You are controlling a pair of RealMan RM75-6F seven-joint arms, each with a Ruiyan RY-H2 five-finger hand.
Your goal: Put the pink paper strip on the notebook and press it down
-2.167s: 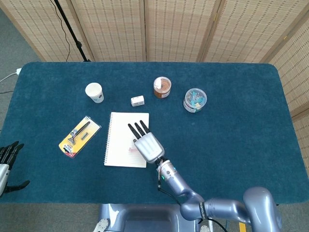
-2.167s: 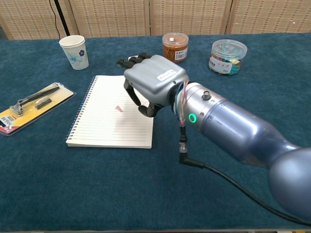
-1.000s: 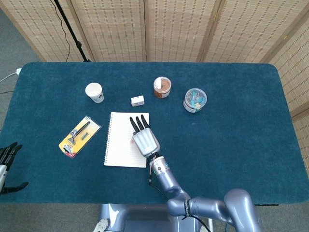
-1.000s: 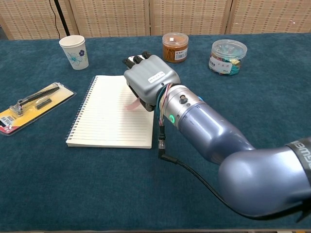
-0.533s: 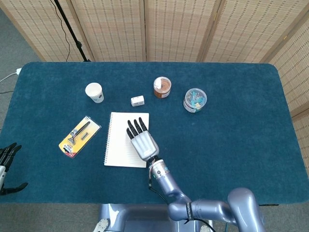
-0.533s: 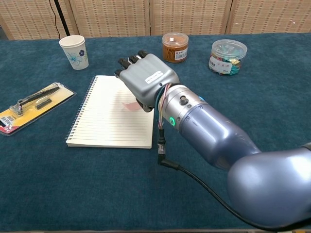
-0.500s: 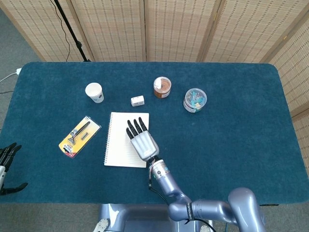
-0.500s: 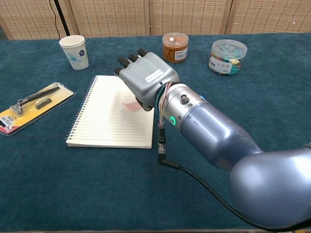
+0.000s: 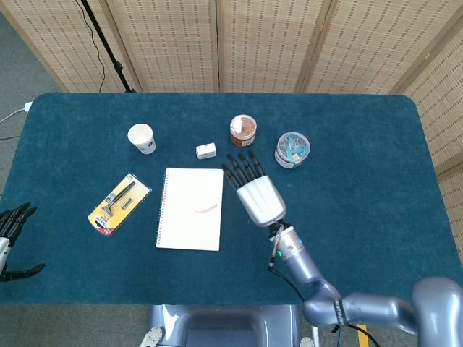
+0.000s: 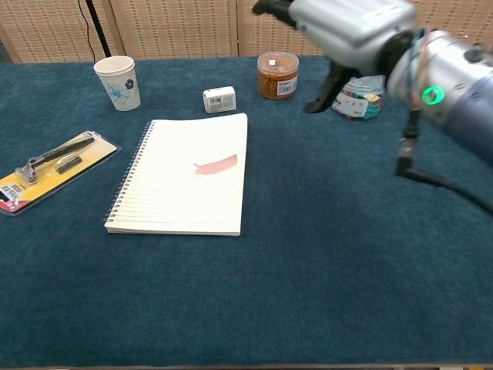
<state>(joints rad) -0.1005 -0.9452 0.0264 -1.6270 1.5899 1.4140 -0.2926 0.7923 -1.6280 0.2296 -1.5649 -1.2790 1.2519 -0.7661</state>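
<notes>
The pink paper strip [image 9: 206, 209] [image 10: 216, 165] lies flat on the open spiral notebook [image 9: 181, 224] [image 10: 169, 200], right of the page's middle. My right hand [image 9: 257, 193] [image 10: 347, 27] is raised above the table to the right of the notebook, fingers spread, holding nothing and touching neither the strip nor the page. My left hand [image 9: 11, 233] is held over the table's left part in the head view, fingers apart and empty; the chest view does not show it.
A paper cup [image 9: 142, 138] and a small white box [image 9: 206, 150] stand behind the notebook. A brown jar [image 9: 243, 131] and a clear tub of clips [image 9: 292, 150] sit behind my right hand. A yellow tool pack [image 9: 119, 203] lies left of the notebook.
My right hand has lifted off the notebook and swung up and to the right. The pink strip, earlier partly under the palm, now lies uncovered on the page.
</notes>
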